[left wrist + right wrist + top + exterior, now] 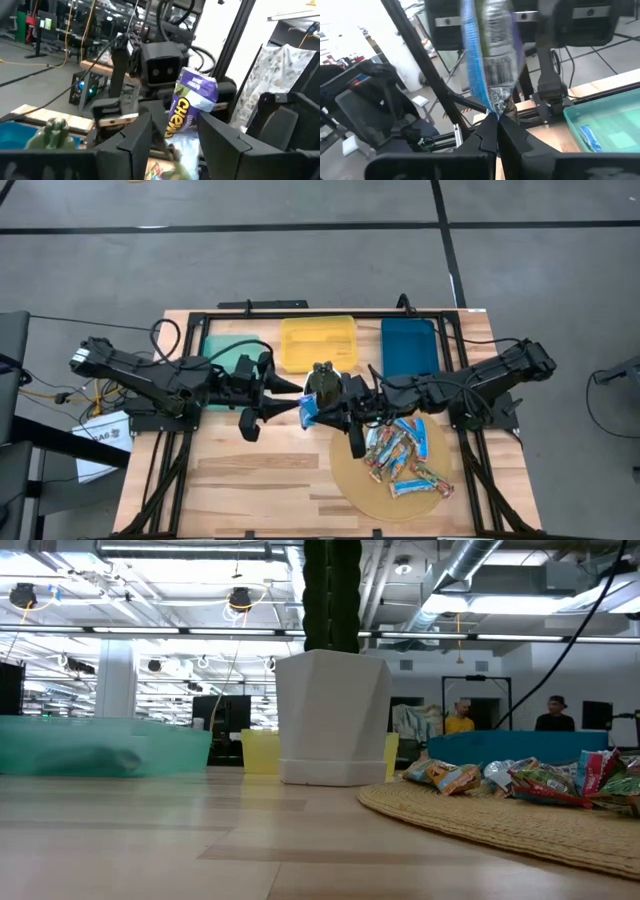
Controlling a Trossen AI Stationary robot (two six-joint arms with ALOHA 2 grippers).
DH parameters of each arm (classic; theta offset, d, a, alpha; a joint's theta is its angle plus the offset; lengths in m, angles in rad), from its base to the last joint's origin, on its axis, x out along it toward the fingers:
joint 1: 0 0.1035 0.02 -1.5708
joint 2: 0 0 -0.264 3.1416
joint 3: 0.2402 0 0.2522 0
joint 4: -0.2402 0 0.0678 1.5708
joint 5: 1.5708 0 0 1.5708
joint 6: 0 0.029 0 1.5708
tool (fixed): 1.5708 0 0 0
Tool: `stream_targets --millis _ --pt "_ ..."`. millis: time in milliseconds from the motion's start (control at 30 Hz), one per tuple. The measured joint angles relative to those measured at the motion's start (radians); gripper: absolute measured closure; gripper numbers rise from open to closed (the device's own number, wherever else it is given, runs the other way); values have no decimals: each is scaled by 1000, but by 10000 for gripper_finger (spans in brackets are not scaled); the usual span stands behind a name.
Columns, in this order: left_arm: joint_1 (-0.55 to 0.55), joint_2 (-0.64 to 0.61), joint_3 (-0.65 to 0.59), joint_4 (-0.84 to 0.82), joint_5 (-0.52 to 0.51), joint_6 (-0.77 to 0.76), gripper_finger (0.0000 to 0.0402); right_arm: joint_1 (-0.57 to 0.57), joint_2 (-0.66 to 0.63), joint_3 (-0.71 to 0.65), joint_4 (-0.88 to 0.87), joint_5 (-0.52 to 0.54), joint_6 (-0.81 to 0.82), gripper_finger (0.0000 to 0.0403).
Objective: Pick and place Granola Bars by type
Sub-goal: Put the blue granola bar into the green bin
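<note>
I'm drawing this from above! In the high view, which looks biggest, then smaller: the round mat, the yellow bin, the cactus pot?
1. Round mat
2. Yellow bin
3. Cactus pot

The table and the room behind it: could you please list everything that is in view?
table: one, pale wood, under both arms
bins: three along the far edge, green, yellow, blue
pot: one, white, with a dark plant, mid-table
mat: one, round, tan, woven, right of centre
piled bars: a heap, too overlapped to count, mixed colours, on the mat
binned bar: one, blue, in the green bin
held bar: one, blue and silver, in the air between the grippers
people: two, far in the room
right gripper: shut on the held bar's end
left gripper: open, fingers either side of the held bar
</note>
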Motion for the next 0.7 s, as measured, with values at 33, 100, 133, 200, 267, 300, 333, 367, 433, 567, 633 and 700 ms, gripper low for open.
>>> stream_targets --millis 33,100,133,200,267,300,333,367,433,567,633,700 --pt "0 4 1 15 3 -1 251 0 0 0 -1 0 0 403" --pt "0 9 1 29 9 -1 251 -3 0 0 -4 1 1 403" --pt "0 17 1 49 15 1 251 -6 0 0 -10 1 1 403" --pt "0 22 1 61 18 12 251 -6 0 0 -19 0 1 403" --pt "0 24 1 66 25 16 251 -7 0 0 -18 0 1 403" --pt "0 28 1 73 35 16 251 -7 0 0 -16 0 1 403" --pt "0 30 2 73 42 17 251 -7 0 0 -15 1 1 403" --pt "0 32 1 66 44 17 251 -7 0 0 -15 1 1 403" --pt "0 34 1 64 49 18 251 -7 0 0 -8 1 1 403" --pt "1 37 1 52 60 23 251 -7 0 0 1 1 20 403" --pt "0 37 1 47 61 36 251 -7 0 0 19 1 27 403" --pt "0 37 1 46 63 46 251 -7 0 0 25 0 29 403"
